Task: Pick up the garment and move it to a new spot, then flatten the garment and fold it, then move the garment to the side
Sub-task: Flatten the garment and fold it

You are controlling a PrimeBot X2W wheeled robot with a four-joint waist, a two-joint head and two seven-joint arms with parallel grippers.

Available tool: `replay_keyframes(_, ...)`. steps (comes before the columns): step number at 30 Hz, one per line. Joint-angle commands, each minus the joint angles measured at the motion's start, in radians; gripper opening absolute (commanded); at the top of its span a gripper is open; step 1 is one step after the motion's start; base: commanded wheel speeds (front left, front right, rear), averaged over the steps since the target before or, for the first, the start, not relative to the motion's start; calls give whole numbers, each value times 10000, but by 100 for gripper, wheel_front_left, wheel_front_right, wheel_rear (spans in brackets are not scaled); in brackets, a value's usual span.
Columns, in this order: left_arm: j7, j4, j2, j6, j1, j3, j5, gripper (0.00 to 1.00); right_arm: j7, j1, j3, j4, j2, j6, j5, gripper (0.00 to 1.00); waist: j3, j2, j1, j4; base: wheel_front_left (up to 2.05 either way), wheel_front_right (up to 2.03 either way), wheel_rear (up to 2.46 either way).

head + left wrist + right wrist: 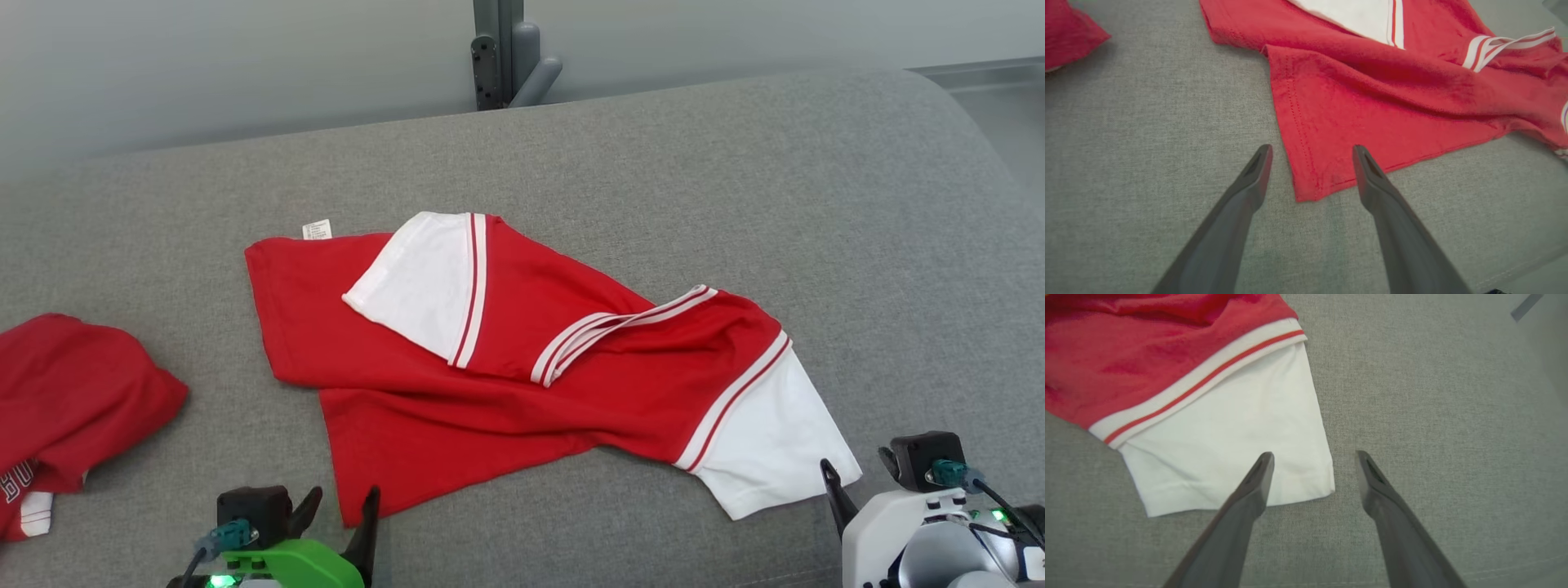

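The red garment lies rumpled across the middle of the head view on the grey upholstered surface. It runs from upper left to lower right, with one white sleeve flopped over its body and the other white sleeve spread out at the lower right. The likeliest trouble is a shallow or one-layer pinch. If the fingers close on only the top ply of the hem corner or the sleeve cuff, the cloth would probably slip out or rise twisted, leaving more creases to flatten. Pressing down too far could also catch the surface's weave along with the cloth. A second red garment lies at the left edge, well apart, but a wide leftward carry might drag across it. The left end effector sits at the lower left of the head view with its fingers pointing up the frame, spread wide and empty. In its wrist view the tips straddle the hem corner. The right end effector sits at the lower right, also wide apart and holding nothing. One finger is over the sleeve's cuff edge and the other is over bare surface.
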State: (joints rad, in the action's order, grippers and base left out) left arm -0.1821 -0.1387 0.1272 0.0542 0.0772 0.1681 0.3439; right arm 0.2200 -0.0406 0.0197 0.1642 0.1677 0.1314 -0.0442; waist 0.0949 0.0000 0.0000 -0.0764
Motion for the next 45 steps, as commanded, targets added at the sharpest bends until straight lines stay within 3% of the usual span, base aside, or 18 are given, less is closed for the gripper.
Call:
replay_keyframes(1, -496, 262, 8, -71, -24, 47, 111, 100, 308, -86, 30, -112, 16, -14, -114, 100, 314, 0, 0, -79, 0, 0, 0)
replay_keyframes(6, -1326, 522, 110, -247, -163, 83, 226, 100, 687, 186, -51, -93, 21, -14, -131, 100, 966, 0, 0, -182, 0, 0, 0)
replay_keyframes(13, -1413, 96, 96, -315, -472, 103, 285, 100, 529, 833, -118, 493, -74, -14, -120, 100, 1616, 0, 0, -263, 0, 0, 0)
replay_keyframes(18, -1496, -314, 23, -99, -660, 248, 493, 100, 535, 1038, -277, 990, -175, -14, -267, 100, 1772, 0, 0, -231, 0, 0, 0)
replay_keyframes(19, -1487, -432, 17, -38, -704, 299, 538, 48, 588, 1061, -371, 1143, -197, -14, -328, 46, 1790, 0, 0, -233, 0, 0, 0)
replay_keyframes(20, -1496, -532, 13, 50, -733, 386, 566, 5, 647, 1094, -522, 1281, -188, -3, -412, 0, 1804, 0, 0, -238, 0, 0, 0)
replay_keyframes(21, -1531, -614, 6, 157, -730, 475, 617, 0, 643, 1130, -597, 1385, -235, 0, -539, 0, 1812, 0, 0, -249, 0, 0, 0)
replay_keyframes(26, -1491, -588, 23, 316, -663, 584, 760, 0, 520, 1261, -749, 1611, -146, -6, -985, 0, 1703, 0, 0, -300, 0, 0, 0)
replay_keyframes(33, -1342, 583, 147, 275, -592, 264, 1116, 0, 205, 1200, -668, 856, -53, -9, -1424, 0, 1348, 0, 0, -482, 0, 0, 0)
replay_keyframes(37, -1428, 1909, 225, 181, -494, 46, 1361, 0, 89, 1097, -516, -187, -139, -9, -1974, 0, 1156, 0, 0, -630, 0, 0, 0)
replay_keyframes(45, -2324, 5585, 951, 154, -1028, -568, 1804, 0, 297, 1465, 64, -3624, -215, -7, -5159, 0, 1334, 0, 0, -878, 0, 0, 0)
